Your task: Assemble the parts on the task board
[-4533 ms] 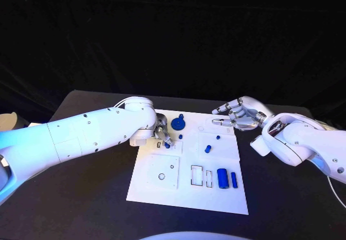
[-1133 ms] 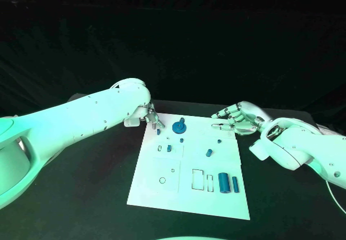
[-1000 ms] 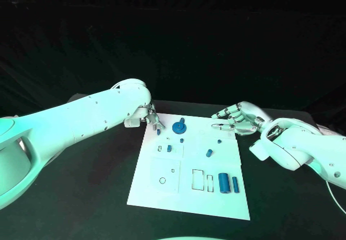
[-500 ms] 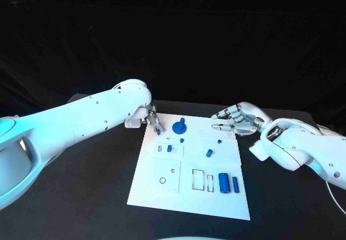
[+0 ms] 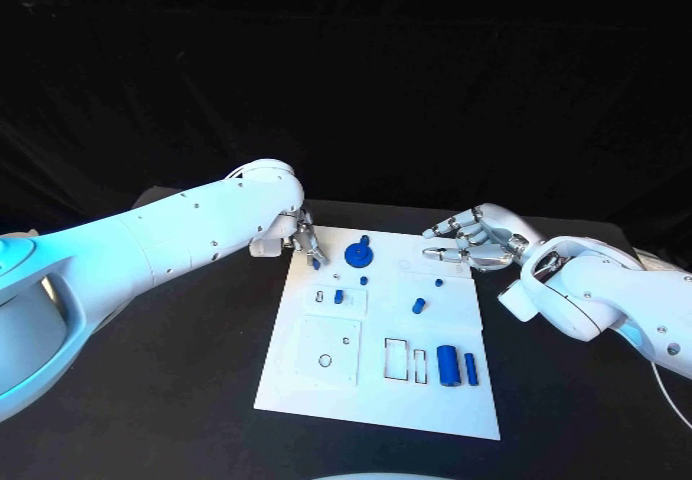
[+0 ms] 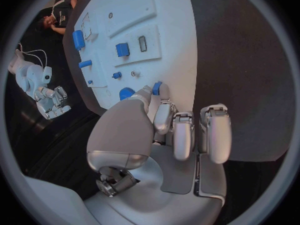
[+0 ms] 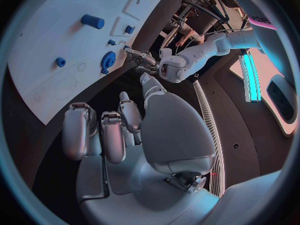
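The white task board lies in the middle of the black table. My left hand hovers at the board's far left corner and pinches a small blue part between thumb and finger; the left wrist view shows that part at the fingertips. My right hand hangs over the far right corner with its fingers curled and nothing in them. On the board are a blue gear, a small blue piece in a slot, two short pegs, a blue cylinder and a blue bar.
Outlined recesses lie beside the cylinder, and a square plate with a small hole sits at the near left of the board. Black table surrounds the board on all sides.
Since 4.5 s ago my left hand has drawn back from the small slot to the far left corner, leaving a blue piece in the slot. Over the last second both hands stay still.
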